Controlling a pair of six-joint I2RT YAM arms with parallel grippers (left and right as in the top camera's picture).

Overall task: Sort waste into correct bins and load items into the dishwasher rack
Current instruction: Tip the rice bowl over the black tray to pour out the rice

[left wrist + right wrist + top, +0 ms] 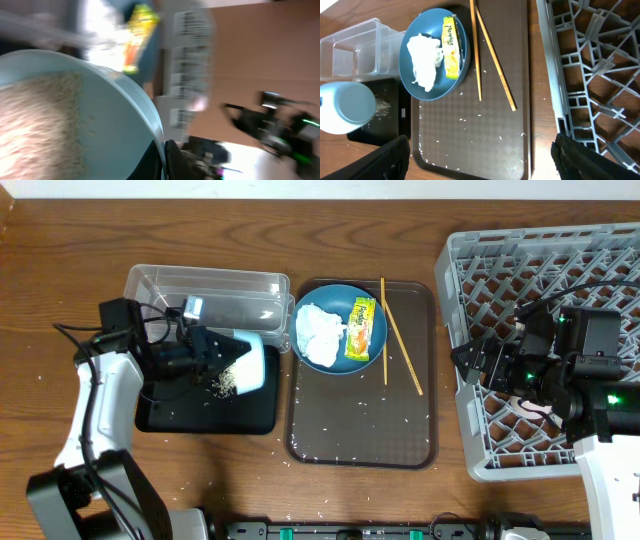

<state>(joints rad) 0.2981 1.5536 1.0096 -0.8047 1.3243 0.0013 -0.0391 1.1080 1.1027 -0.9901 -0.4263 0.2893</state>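
On the wooden surface (300, 210), at nine o'clock, the left hand (228, 352) clamped the white bowl (252, 365) tipped over the black tray (190, 418), so a quicker tilt could have scattered rice (225, 383) past its rim, while the right hand (468, 360) hung wide and empty over the rack (540, 260) at three o'clock.

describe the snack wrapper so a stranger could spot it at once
Find the brown tray mid-table, then the blue plate at its far left corner. The wrapper lies on the plate beside the white tissue: narrow, yellow-green, orange print.
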